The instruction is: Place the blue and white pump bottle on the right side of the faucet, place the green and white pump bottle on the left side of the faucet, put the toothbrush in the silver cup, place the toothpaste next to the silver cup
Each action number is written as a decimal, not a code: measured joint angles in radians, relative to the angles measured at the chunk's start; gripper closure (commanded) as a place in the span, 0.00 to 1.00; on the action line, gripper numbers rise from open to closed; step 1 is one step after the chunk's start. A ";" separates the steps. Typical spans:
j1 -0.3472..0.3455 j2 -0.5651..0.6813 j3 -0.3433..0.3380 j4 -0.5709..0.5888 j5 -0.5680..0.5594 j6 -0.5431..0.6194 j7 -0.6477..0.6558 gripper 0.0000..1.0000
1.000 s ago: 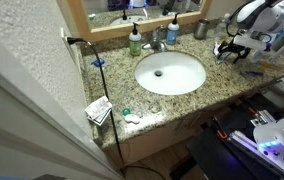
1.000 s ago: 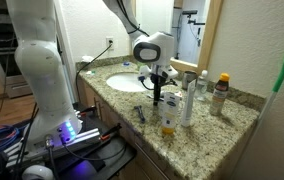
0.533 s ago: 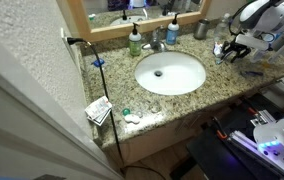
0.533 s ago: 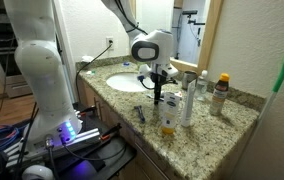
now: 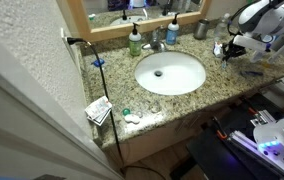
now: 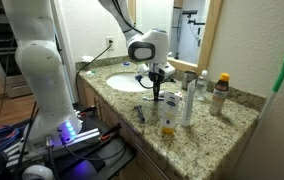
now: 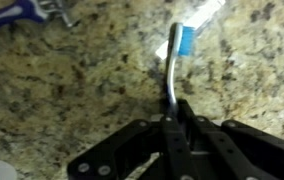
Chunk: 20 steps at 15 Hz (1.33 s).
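Note:
My gripper (image 7: 172, 125) is shut on the handle of the toothbrush (image 7: 172, 75), a pale curved stick whose blue bristle head points away from me over the granite. In an exterior view the gripper (image 5: 225, 50) hangs low over the counter to the right of the sink (image 5: 170, 72). The green and white pump bottle (image 5: 135, 40) stands left of the faucet (image 5: 156, 40), and the blue and white pump bottle (image 5: 172, 30) stands right of it. The silver cup (image 5: 202, 30) is against the mirror further right. I cannot pick out the toothpaste with certainty.
A blue handled item (image 7: 17, 12) lies on the counter near the gripper. Tall white-and-blue bottles (image 6: 187, 100), a brown bottle (image 6: 222, 92) and a white tube with a yellow cap (image 6: 167, 115) crowd the counter's end. Small items (image 5: 132, 115) lie at the sink's front left.
The jaws went from wide open to shut on the toothbrush handle. The arm has barely shifted over the counter.

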 measured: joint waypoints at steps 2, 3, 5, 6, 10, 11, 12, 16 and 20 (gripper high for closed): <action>0.044 0.002 0.047 0.004 0.005 0.002 0.056 0.97; 0.064 0.003 0.072 0.009 0.025 -0.013 0.065 0.97; 0.082 -0.015 0.109 0.035 0.115 -0.107 0.023 0.97; 0.074 -0.041 0.106 0.045 0.164 -0.182 -0.039 0.97; 0.007 -0.146 0.010 0.078 0.229 -0.507 -0.261 0.97; -0.010 -0.159 -0.023 0.098 0.234 -0.589 -0.304 0.97; -0.026 -0.166 -0.054 0.122 0.237 -0.670 -0.342 0.97; -0.080 -0.170 -0.149 0.246 0.265 -0.968 -0.461 0.89; -0.089 -0.176 -0.160 0.268 0.268 -1.006 -0.461 0.97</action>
